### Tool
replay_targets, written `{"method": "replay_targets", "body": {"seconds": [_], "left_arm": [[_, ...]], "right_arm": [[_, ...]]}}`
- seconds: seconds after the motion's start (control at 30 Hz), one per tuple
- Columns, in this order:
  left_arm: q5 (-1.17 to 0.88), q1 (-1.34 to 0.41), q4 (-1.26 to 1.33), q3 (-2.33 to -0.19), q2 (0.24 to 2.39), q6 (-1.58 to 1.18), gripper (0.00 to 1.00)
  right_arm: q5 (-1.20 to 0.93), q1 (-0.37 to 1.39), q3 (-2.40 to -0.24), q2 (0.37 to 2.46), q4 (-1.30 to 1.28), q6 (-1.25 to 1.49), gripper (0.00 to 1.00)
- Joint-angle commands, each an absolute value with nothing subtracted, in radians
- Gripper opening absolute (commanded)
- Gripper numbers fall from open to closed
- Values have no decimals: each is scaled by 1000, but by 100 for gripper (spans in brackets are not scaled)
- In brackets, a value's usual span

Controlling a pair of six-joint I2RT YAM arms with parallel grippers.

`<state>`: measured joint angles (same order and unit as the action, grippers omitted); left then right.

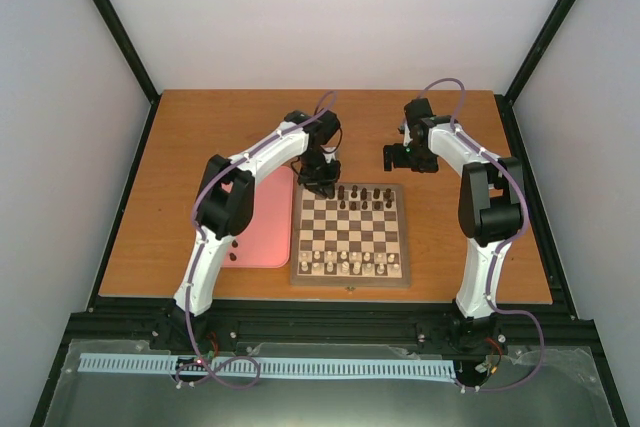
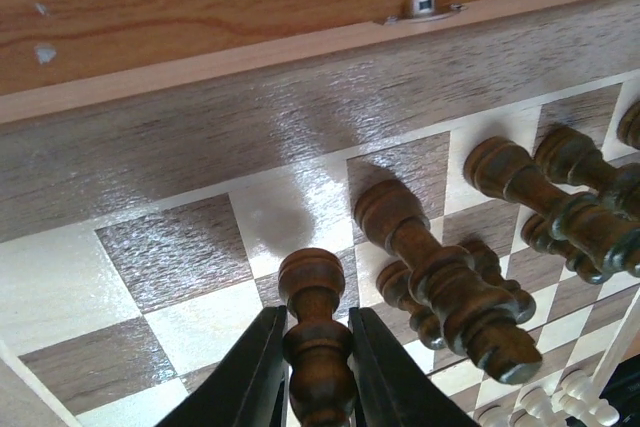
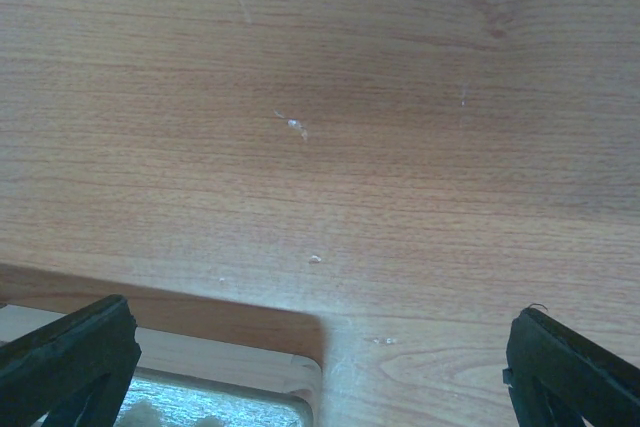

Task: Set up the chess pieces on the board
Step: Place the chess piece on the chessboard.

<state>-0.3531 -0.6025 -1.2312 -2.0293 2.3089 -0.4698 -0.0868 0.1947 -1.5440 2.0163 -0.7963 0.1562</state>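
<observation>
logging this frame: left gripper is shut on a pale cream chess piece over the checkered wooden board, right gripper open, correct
No: the left wrist view shows the left gripper shut on a dark brown wooden chess piece, not a cream one. The rest holds.

Dark pieces crowd right of the pawn — leftward board squares open.

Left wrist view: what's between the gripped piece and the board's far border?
Only bare squares between gripped piece and border, seen in left wrist view.
</observation>
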Motion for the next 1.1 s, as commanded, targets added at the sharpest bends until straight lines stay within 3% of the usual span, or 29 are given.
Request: {"method": "replay_targets", "body": {"seconds": [0.0,0.5,0.8,1.07], "left_arm": [[-363,-614,-1243,-2082,2322,-464,19],[-361,-614,-1247,-2089,2320,-456,25],[-359,-614,-1225,-2096,2292,-462,38],[-319,-614,-1242,-2114,2260,-460,39]], "right_arm": [[-88,187,-1558,2026,-793,147,100],[-93,186,-1560,2028,-794,146,100],[-98,186,-1556,2025,-795,145,100],[-104,187,-1558,2028,-795,147,100]]}}
